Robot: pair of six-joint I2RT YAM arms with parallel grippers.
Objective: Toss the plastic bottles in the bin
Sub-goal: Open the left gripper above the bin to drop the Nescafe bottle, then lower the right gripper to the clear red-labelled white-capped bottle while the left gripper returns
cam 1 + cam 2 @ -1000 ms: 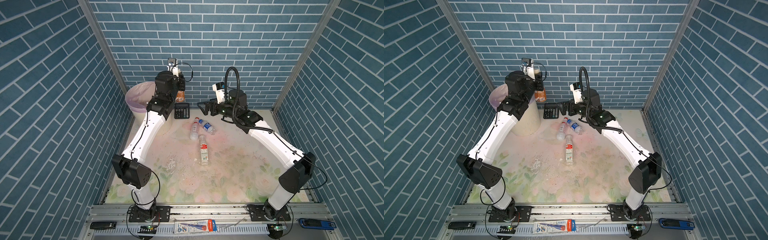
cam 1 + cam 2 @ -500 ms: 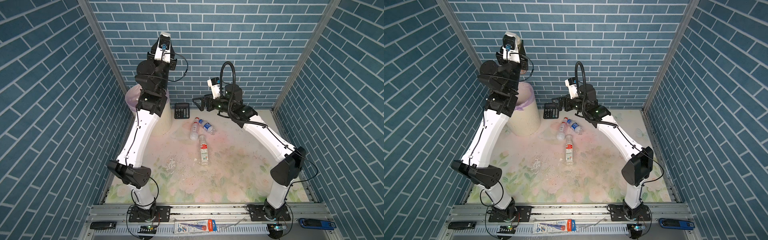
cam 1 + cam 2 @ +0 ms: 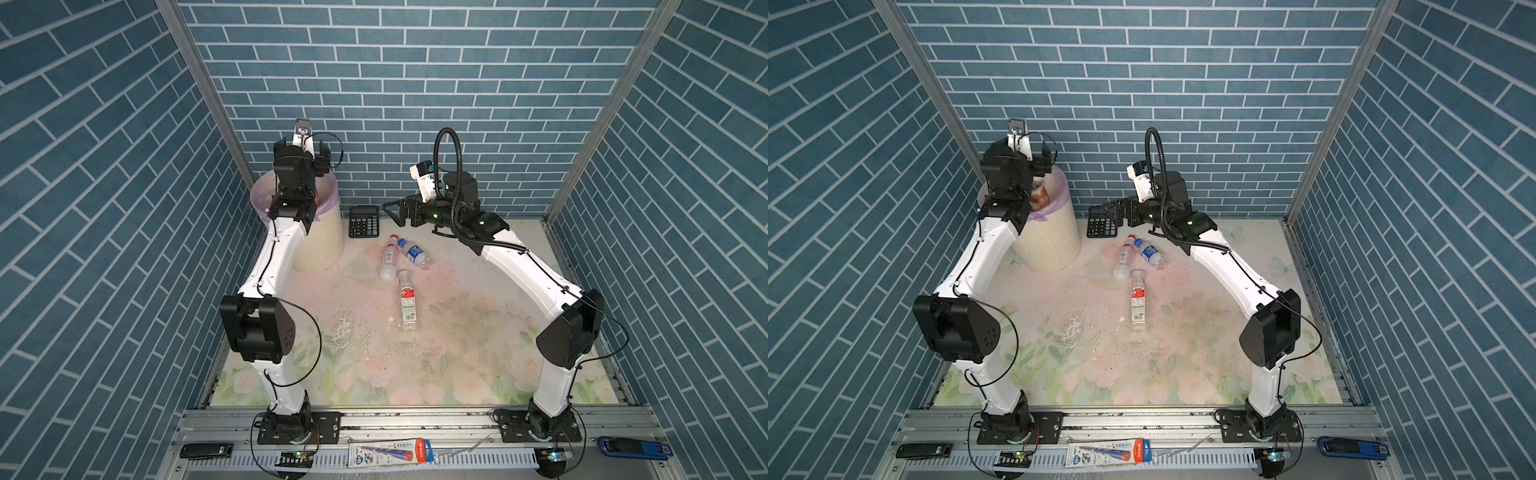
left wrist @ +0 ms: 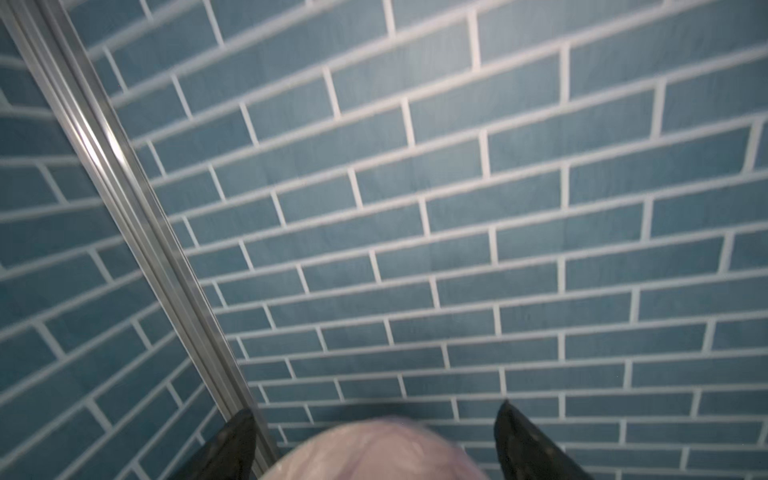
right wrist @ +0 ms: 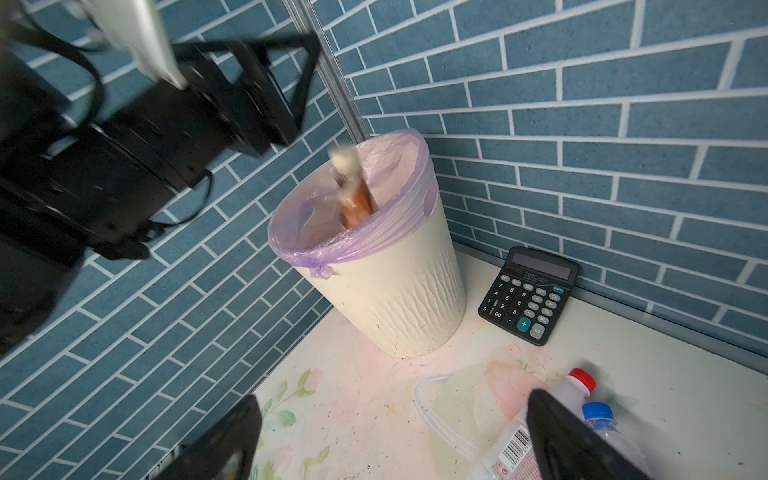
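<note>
The bin [image 3: 322, 245] stands in the back left corner, cream with a lilac liner. My left gripper [image 3: 300, 146] hangs above its mouth, open and empty; the left wrist view shows the liner [image 4: 374, 453] between the spread fingers. A brown bottle [image 5: 353, 191] is blurred, tilted, partly inside the bin [image 5: 395, 299]. Three plastic bottles lie on the mat: a red-capped one [image 3: 387, 257], a blue-labelled one [image 3: 414, 253], and a clear one with a red label [image 3: 407, 301]. My right gripper [image 3: 395, 210] hovers open above the mat beside the calculator, just back of the first two.
A black calculator [image 3: 363, 221] lies against the back wall right of the bin. A flat clear plastic lid [image 5: 449, 399] rests on the mat between bin and bottles. Brick-pattern walls close in on three sides, with a metal post [image 4: 137, 232] behind the bin.
The left arm swung the brown bottle up and over to the bin, then its jaws opened and the bottle dropped in. The right gripper stayed open and barely shifted.
</note>
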